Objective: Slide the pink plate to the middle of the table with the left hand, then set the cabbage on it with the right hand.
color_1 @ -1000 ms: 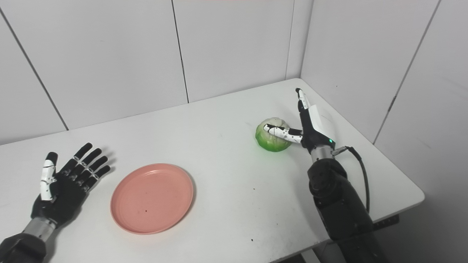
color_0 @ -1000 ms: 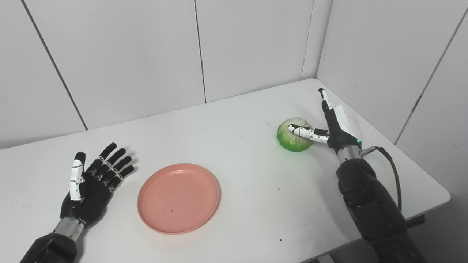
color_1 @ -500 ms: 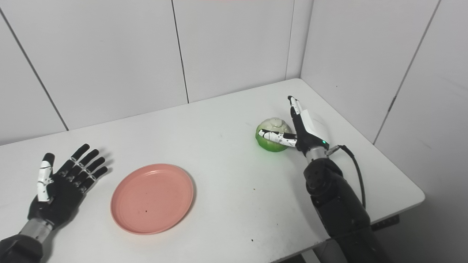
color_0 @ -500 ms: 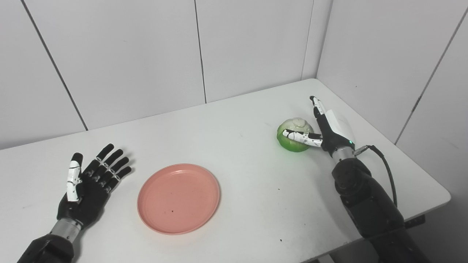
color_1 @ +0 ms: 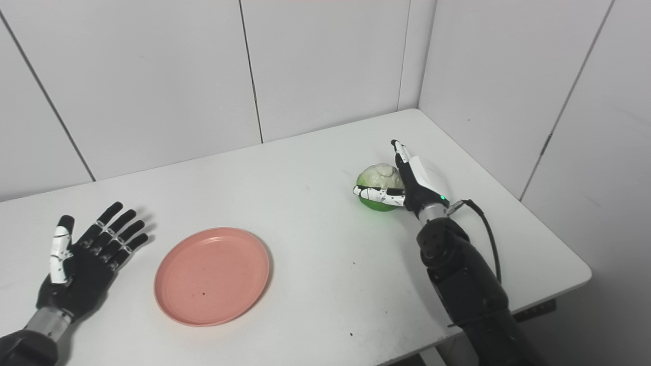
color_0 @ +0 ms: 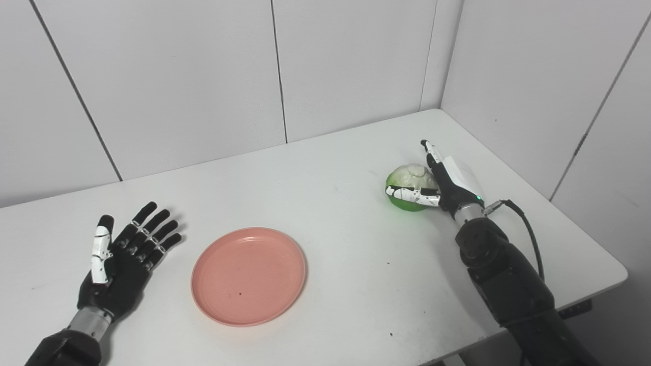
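Both hands open: right hand (color_0: 450, 185) fingers apart against cabbage (color_0: 409, 182) — left hand (color_0: 124, 259) splayed beside pink plate (color_0: 248, 275).

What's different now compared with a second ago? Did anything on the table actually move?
The right hand drew in against the cabbage, its thumb sliding lower across the front; no firm hold shows yet. The left hand stayed almost still, fingers spread. The cabbage and the pink plate stayed where they were.
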You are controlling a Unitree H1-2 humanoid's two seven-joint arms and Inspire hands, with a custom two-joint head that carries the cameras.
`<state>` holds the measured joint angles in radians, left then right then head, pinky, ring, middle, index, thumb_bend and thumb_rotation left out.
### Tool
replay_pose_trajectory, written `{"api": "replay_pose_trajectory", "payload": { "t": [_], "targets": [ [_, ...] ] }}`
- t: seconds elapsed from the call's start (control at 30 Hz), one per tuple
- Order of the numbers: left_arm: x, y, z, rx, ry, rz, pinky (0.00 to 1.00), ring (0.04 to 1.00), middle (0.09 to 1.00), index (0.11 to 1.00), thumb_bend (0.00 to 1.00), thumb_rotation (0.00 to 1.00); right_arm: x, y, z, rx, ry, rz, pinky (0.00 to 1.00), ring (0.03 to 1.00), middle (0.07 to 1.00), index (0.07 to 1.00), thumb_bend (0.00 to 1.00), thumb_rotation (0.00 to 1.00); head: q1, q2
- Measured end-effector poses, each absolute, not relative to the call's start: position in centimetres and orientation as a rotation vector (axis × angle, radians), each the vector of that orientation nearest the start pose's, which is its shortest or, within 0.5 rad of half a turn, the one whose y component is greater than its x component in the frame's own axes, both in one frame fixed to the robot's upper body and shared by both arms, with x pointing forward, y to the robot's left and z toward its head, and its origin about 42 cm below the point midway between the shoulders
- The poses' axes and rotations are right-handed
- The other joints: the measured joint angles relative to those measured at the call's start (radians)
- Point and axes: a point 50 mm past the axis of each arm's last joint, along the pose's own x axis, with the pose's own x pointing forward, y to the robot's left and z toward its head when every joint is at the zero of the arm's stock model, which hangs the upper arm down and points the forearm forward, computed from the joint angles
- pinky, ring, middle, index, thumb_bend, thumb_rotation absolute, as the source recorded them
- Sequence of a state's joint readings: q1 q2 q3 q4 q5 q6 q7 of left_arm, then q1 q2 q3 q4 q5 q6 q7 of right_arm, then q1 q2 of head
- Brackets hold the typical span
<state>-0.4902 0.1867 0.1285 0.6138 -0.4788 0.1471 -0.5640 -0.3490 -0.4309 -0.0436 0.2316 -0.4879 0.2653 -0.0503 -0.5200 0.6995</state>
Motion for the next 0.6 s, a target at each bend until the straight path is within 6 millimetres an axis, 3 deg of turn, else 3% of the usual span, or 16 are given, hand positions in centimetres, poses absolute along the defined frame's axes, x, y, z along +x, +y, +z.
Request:
{"api": "replay_pose_trajectory", "payload": {
  "t": [0.5,0.57,0.6],
  "targets": [
    [42.9,25.9,11.3,-0.411,0.138,-0.469,0.84,0.859,0.872,0.866,0.63,1.0,40.4,-38.1,17.3,-0.851,0.153,-0.276,0.83,0.919,0.945,0.976,1.0,0.51,0.006,0.008],
    [42.9,25.9,11.3,-0.41,0.137,-0.469,0.84,0.86,0.873,0.867,0.63,1.0,40.4,-38.1,17.4,-0.852,0.151,-0.279,0.79,0.855,0.875,0.926,1.0,0.44,0.006,0.008],
    [42.9,25.9,11.3,-0.41,0.137,-0.469,0.84,0.86,0.872,0.865,0.63,1.0,40.4,-38.2,17.4,-0.85,0.149,-0.28,0.73,0.801,0.824,0.871,1.0,0.34,0.006,0.008]
  ]
}}
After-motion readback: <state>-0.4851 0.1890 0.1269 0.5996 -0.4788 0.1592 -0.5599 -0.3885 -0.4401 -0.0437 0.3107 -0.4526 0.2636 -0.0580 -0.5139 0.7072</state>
